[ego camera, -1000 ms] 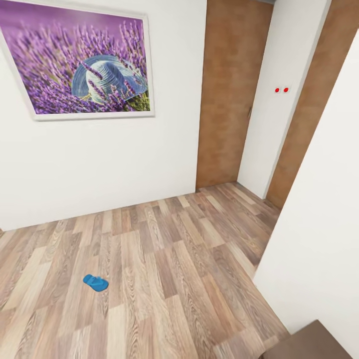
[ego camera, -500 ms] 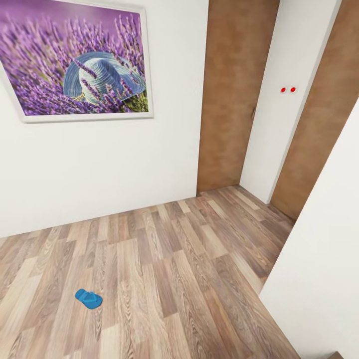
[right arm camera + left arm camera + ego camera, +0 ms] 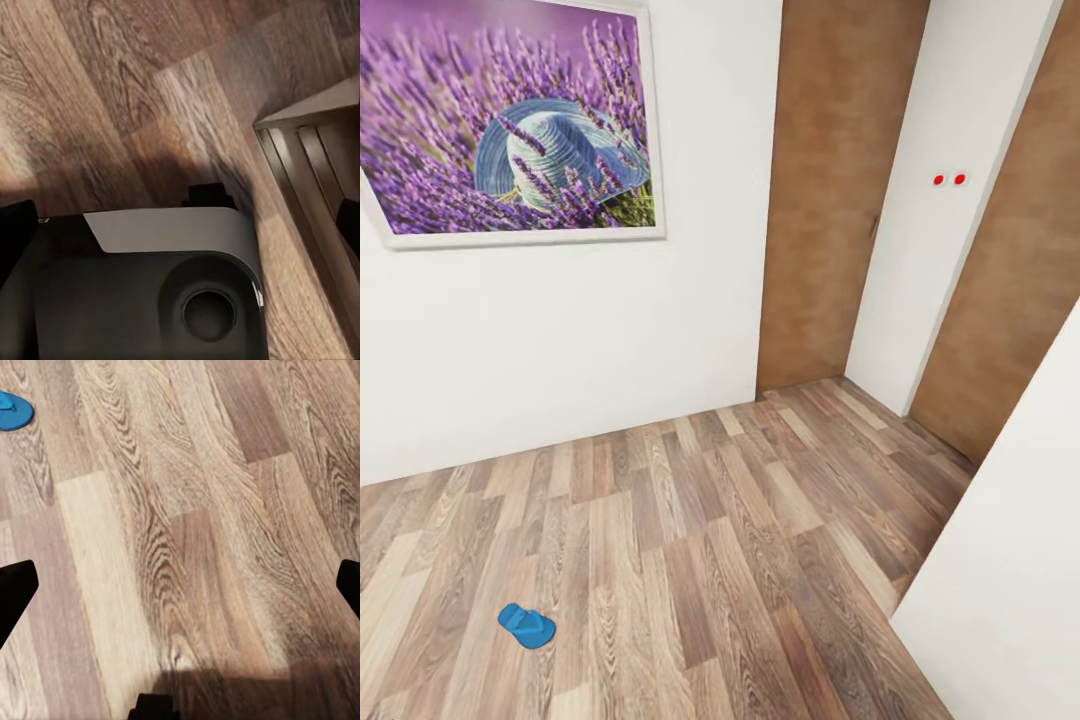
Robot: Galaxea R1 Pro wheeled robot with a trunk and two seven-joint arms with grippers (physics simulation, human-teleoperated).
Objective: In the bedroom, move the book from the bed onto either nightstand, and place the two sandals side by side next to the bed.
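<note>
One blue sandal [image 3: 526,626] is seen lying on the wooden floor [image 3: 740,540], one framed picture [image 3: 510,120] is hung above, and both grippers are spread wide.

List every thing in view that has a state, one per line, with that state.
sandal: lying flat on the wood floor, alone, nothing touching it.
framed lavender picture: hanging on the white wall, tilted in this view.
brown door: shut.
left gripper: open, dark fingertips wide apart at the edges of the wrist view, holding nothing.
right gripper: open, empty, above the robot's base.
</note>
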